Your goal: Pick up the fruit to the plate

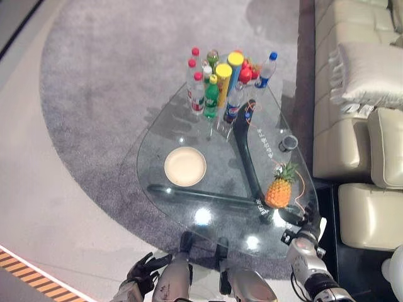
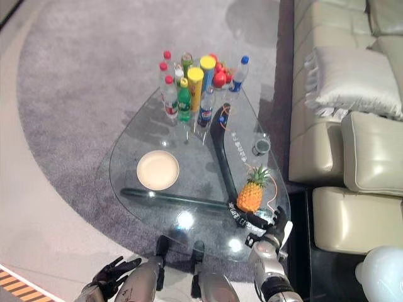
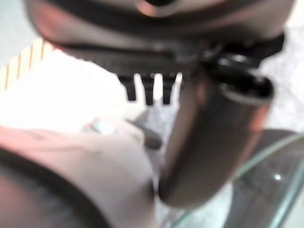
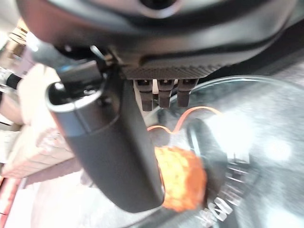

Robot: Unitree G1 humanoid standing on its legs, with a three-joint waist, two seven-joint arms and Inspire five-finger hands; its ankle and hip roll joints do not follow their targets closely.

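A small orange pineapple (image 1: 279, 187) with a green crown stands on the near right part of the glass table (image 1: 189, 126). A round cream plate (image 1: 185, 166) lies on the glass to its left, well apart from it. My right hand (image 1: 306, 221) hovers at the table's near right edge, just short of the pineapple (image 4: 179, 176), its fingers (image 4: 161, 92) straight and holding nothing. My left hand (image 1: 146, 269) hangs low beside the table's near edge, fingers relaxed and empty.
Several bottles and cans with some red fruit (image 1: 220, 78) crowd the table's far end. A dark cup (image 1: 289, 143) stands near the right edge. A cream sofa (image 1: 359, 113) runs along the right, close to the table. Grey carpet (image 1: 101, 94) surrounds it.
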